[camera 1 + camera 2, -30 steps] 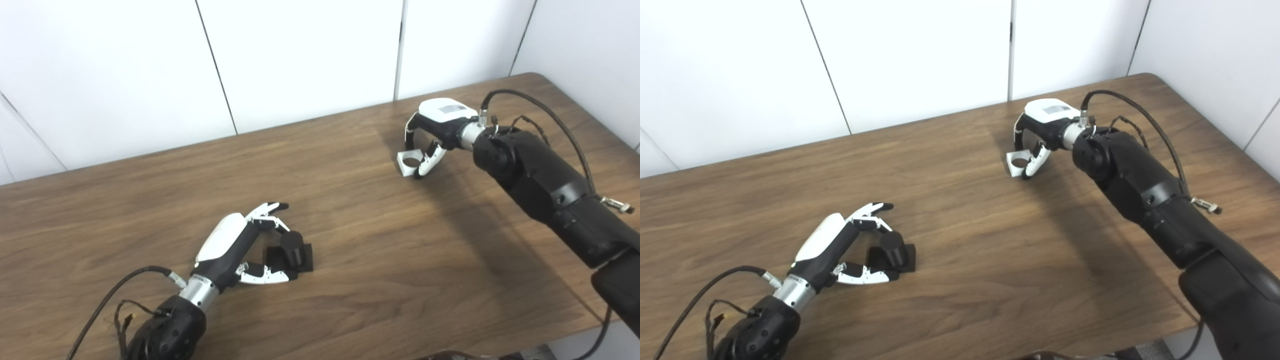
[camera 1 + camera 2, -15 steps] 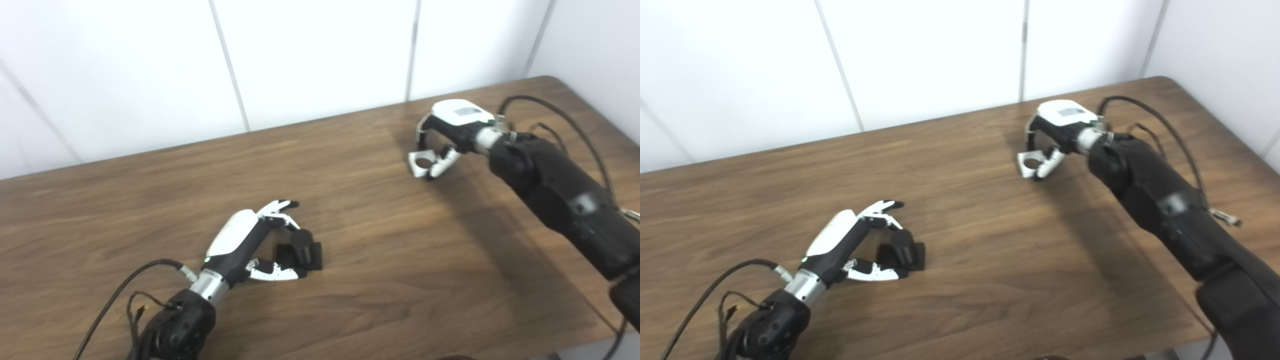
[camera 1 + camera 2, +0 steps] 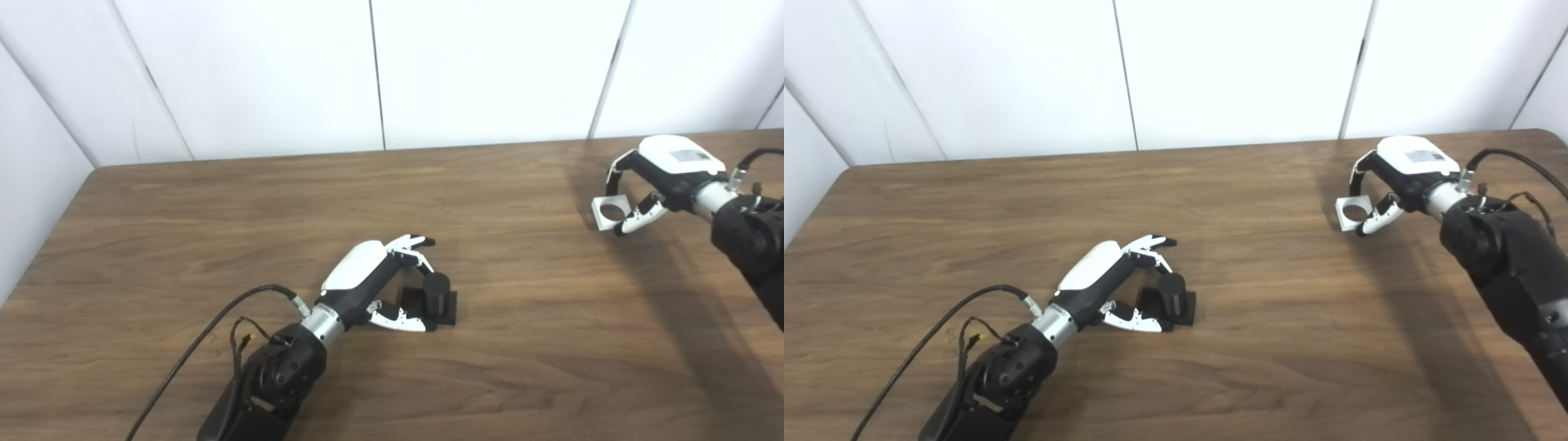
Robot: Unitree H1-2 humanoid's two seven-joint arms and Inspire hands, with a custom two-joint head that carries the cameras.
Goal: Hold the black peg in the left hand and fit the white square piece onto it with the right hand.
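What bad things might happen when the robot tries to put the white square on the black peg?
The left hand only cups the black peg, fingers apart, so the peg might tip or slide when grabbed. The right hand pinches the white square piece by its edge, so it might twist or drop. The two sit far apart on the table, and the hole may miss the peg.

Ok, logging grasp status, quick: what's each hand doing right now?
Left hand: fingers curled around the peg, which sits on the table; grip cannot be told.
Right hand: shut on the white piece.
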